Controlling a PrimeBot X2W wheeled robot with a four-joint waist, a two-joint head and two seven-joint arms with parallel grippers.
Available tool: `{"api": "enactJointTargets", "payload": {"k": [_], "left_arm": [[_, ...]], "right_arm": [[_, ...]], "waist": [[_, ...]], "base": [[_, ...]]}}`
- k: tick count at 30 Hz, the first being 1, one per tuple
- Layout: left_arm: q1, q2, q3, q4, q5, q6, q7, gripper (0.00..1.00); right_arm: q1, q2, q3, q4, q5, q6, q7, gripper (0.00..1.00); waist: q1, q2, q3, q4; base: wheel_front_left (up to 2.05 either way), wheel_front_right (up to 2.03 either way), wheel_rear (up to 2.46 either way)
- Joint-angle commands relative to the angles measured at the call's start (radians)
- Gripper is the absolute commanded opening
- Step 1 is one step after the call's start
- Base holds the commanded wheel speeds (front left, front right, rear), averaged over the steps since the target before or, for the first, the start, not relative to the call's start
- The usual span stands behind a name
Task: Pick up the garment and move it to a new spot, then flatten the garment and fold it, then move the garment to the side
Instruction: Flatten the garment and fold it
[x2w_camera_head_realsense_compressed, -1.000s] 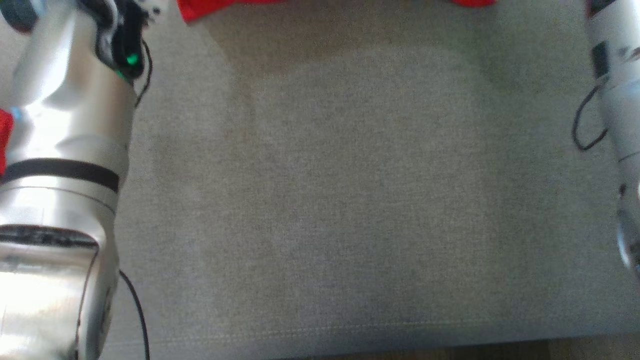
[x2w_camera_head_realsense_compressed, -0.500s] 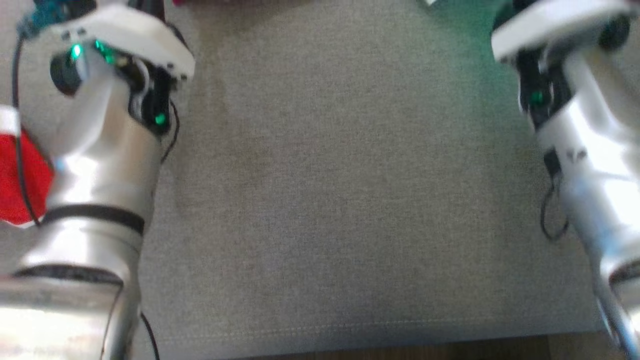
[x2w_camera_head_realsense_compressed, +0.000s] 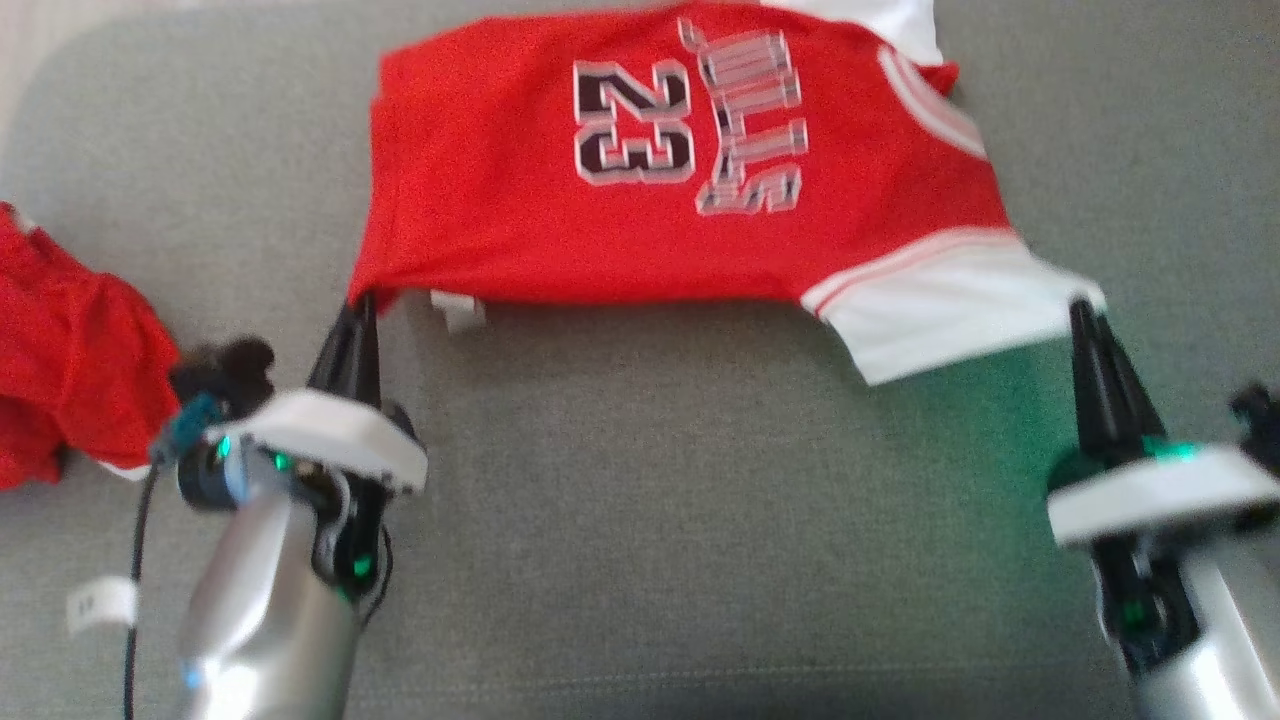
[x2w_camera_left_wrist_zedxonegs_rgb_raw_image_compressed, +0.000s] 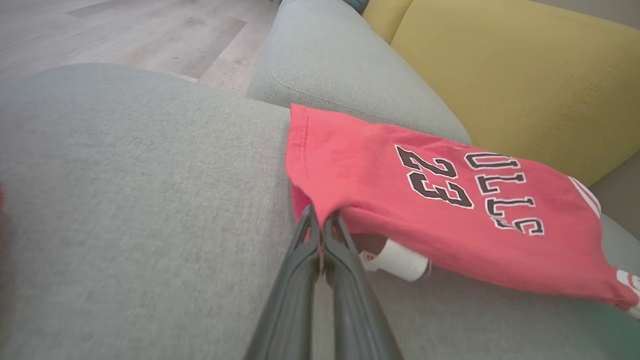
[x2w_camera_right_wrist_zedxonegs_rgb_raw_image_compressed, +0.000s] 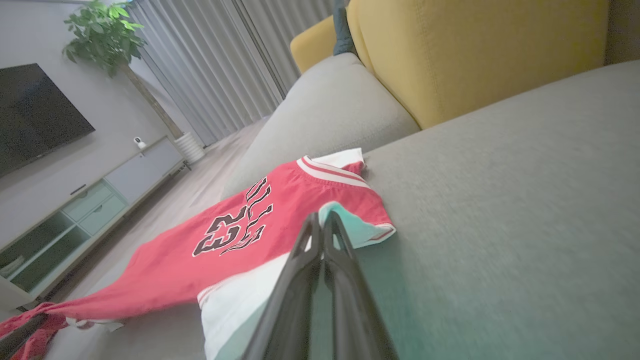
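Silver forearms (x2w_camera_head_realsense_compressed: 262, 610); white wrist housings (x2w_camera_head_realsense_compressed: 335, 445), green lights (x2w_camera_head_realsense_compressed: 355, 568); black cable (x2w_camera_head_realsense_compressed: 143, 525); dark tapered fingers (x2w_camera_head_realsense_compressed: 352, 350).

The left end effector (x2w_camera_left_wrist_zedxonegs_rgb_raw_image_compressed: 321, 218) pinches the red garment's (x2w_camera_left_wrist_zedxonegs_rgb_raw_image_compressed: 450, 210) near corner.

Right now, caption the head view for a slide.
Left tool and right tool pinch the red jersey at hem and sleeve on the grey sofa.

Both arms are held forward and well apart, with the silver forearms (x2w_camera_head_realsense_compressed: 265, 610) angled slightly inward. The left gripper (x2w_camera_head_realsense_compressed: 358, 310) is pinched shut on a corner of the garment (x2w_camera_head_realsense_compressed: 520, 200). The right gripper (x2w_camera_head_realsense_compressed: 1082, 315) is closed on its white sleeve.
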Motion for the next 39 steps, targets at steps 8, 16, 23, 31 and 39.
{"api": "enactJointTargets", "payload": {"k": [8, 16, 23, 31, 39], "left_arm": [[0.247, 0.068, 0.008, -0.349, 0.018, 0.075, 0.107, 0.0], [0.498, 0.125, 0.013, -0.665, 0.008, 0.153, 0.305, 0.0], [0.626, 0.168, 0.019, -0.856, 0.004, 0.206, 0.449, 0.0], [0.625, 0.204, -0.002, -0.912, -0.018, 0.205, 0.586, 0.0], [0.466, 0.252, -0.022, -0.806, -0.091, 0.138, 0.749, 0.0]], "right_arm": [[0.343, 0.162, -0.197, -0.425, -0.15, -0.001, 0.326, 0.0], [0.549, 0.206, -0.293, -0.67, -0.191, -0.001, 0.6, 0.0], [0.634, 0.207, -0.328, -0.724, -0.155, -0.001, 0.695, 0.0], [0.584, 0.207, -0.33, -0.697, -0.179, -0.001, 0.772, 0.0], [0.329, 0.187, -0.291, -0.598, -0.243, -0.001, 0.887, 0.0]], "waist": [[0.0001, 0.0, -0.101, 0.03], [0.0001, 0.0, -0.158, 0.02], [0.0001, 0.0, -0.181, 0.01], [0.0001, 0.0, -0.148, 0.012], [0.0001, 0.0, -0.059, 0.01]], "base": [[0.0, 0.0, 0.0], [0.0, 0.0, 0.0], [0.0, 0.0, 0.0], [0.0, 0.0, 0.0], [0.0, 0.0, 0.0]]}}
